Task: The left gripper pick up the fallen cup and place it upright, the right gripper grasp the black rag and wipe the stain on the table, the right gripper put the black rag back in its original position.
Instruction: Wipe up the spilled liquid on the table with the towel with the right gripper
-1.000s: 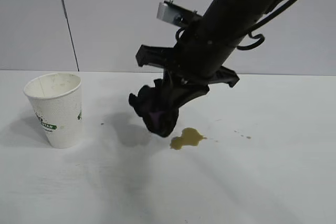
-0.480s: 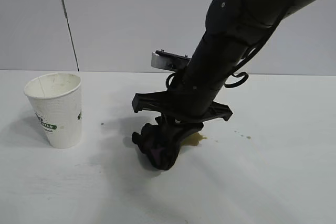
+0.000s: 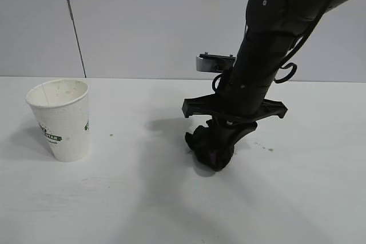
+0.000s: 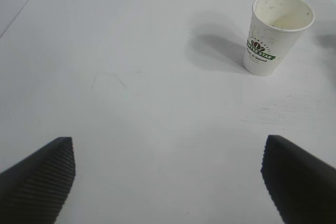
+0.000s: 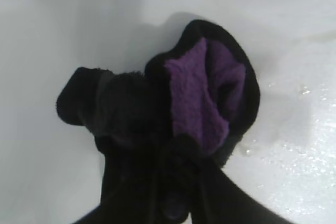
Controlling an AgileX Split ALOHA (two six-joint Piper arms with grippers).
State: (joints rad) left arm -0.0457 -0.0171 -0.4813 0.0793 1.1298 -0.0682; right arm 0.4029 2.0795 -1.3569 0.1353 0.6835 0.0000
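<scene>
A: Black rag (image 3: 210, 150) position relative to right gripper (image 3: 220, 141)?
B: Clamped between its closed fingers, pressed onto the table (image 3: 143, 198), right of frame centre; stain not visible beneath

A: Surroundings?
B: Cup (image 3: 60, 119) upright, far left, well apart. Left gripper (image 4: 168, 179) fully open, empty, nothing obstructing

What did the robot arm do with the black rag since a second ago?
The right gripper carried the black rag down onto the table and swept it rightward in the exterior view, over the stain, which no longer shows. It kept its grip on the rag. The cup stayed upright where it was.
</scene>
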